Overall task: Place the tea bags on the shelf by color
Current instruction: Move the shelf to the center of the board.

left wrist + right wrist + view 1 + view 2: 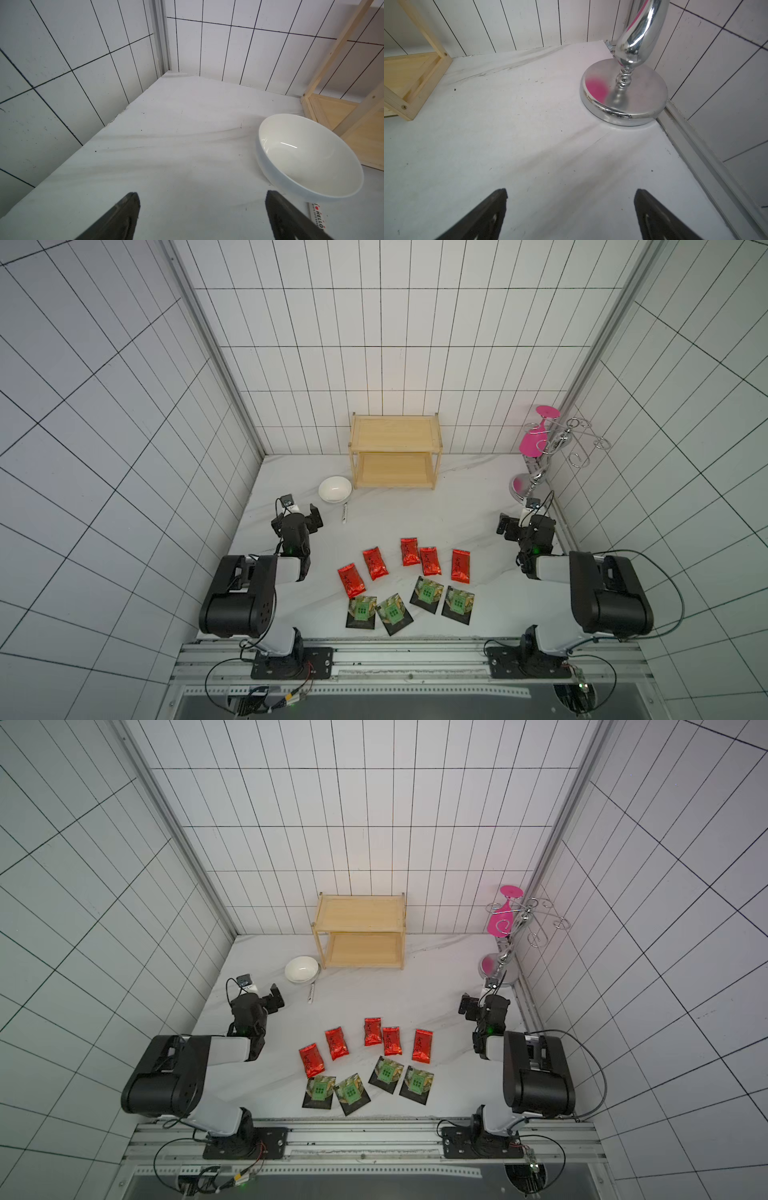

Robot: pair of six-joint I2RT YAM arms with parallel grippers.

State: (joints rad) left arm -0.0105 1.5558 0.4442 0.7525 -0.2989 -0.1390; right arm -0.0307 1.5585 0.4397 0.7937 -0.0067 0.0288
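Several red foil tea bags (409, 551) lie in a loose row on the white table, with several black, green-labelled tea bags (427, 595) in a row just in front of them, in both top views (386, 1072). The two-tier wooden shelf (395, 433) stands bare against the back wall. My left gripper (297, 515) hovers open left of the bags, near the bowl, nothing between its fingers (128, 207). On the right my right gripper (524, 519) is open and holds nothing, facing the chrome stand. Neither wrist view shows a tea bag.
A white bowl (335, 488) sits left of the shelf, with a thin white sachet (344, 514) in front of it. A chrome wire stand (623, 91) holding a pink glass (534, 439) fills the back right corner. Tiled walls enclose three sides.
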